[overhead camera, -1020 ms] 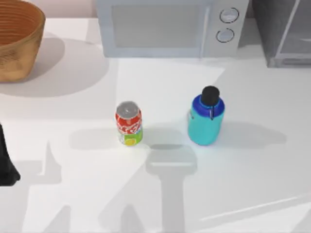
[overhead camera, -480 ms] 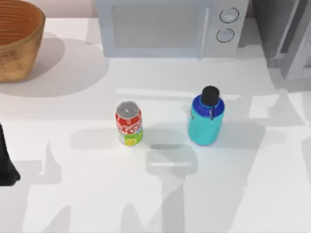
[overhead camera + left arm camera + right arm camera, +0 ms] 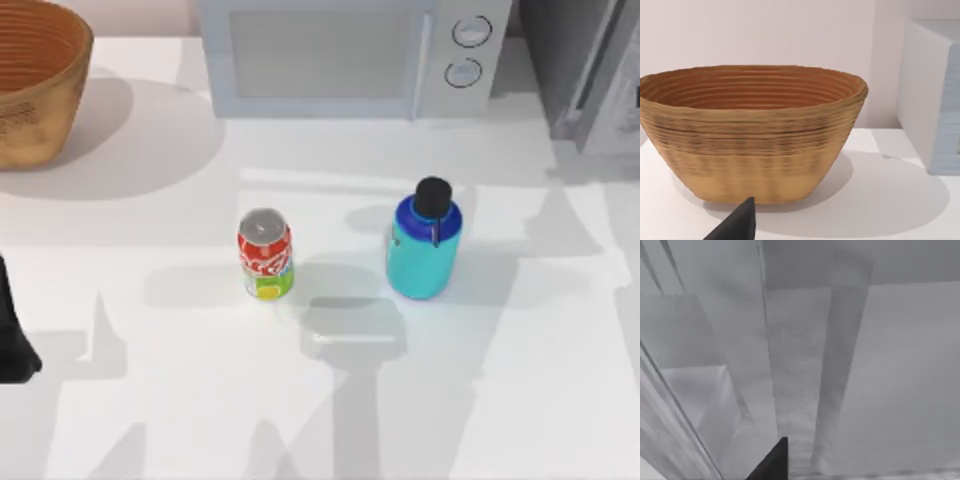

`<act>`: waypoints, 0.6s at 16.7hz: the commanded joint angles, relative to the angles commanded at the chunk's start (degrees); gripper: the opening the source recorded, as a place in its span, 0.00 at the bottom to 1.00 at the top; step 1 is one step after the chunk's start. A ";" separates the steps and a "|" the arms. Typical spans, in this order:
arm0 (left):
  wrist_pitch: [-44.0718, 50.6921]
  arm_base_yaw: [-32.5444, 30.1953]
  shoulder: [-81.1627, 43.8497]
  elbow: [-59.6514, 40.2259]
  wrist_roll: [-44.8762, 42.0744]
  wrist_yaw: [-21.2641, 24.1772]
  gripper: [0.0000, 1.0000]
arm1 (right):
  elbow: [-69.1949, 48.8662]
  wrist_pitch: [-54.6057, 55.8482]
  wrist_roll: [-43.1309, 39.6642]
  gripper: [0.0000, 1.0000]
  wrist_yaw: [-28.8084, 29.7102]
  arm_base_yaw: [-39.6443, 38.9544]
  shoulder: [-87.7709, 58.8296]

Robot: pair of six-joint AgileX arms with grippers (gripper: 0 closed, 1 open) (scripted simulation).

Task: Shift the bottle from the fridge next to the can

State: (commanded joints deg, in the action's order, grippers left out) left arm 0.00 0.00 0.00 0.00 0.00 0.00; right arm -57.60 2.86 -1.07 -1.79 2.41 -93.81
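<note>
The teal bottle [image 3: 424,245] with its blue shoulder and black cap stands upright on the white table, outside the fridge. The red can [image 3: 265,254] stands upright to its left, with a gap about as wide as the bottle between them. The grey fridge [image 3: 590,70] is at the back right corner, its light-framed door panel at an angle. My right gripper [image 3: 772,462] is close against the fridge's [image 3: 805,365] grey panels. My left arm [image 3: 12,335] is parked at the table's left edge, away from both things.
A light-grey microwave [image 3: 350,55] with two round knobs stands at the back middle. A woven brown basket [image 3: 35,80] sits at the back left, also in the left wrist view as basket [image 3: 750,135]. Arm shadows fall across the front and right of the table.
The fridge's door panel now stands at a different angle than a second ago. Shadows on the table's right side have shifted. Bottle, can and left arm have stayed put.
</note>
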 joint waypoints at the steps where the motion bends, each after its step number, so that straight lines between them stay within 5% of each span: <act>1: 0.00 0.00 0.00 0.00 0.00 0.00 1.00 | -1.38 -0.32 0.02 1.00 -0.01 -0.03 -1.35; 10: 0.00 0.00 0.00 0.00 0.00 0.00 1.00 | -23.94 -4.76 0.13 1.00 0.37 -0.16 -18.90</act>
State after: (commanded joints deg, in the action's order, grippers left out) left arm 0.00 0.00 0.00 0.00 0.00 0.00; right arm -81.54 -1.91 -0.94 -1.42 2.25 -112.71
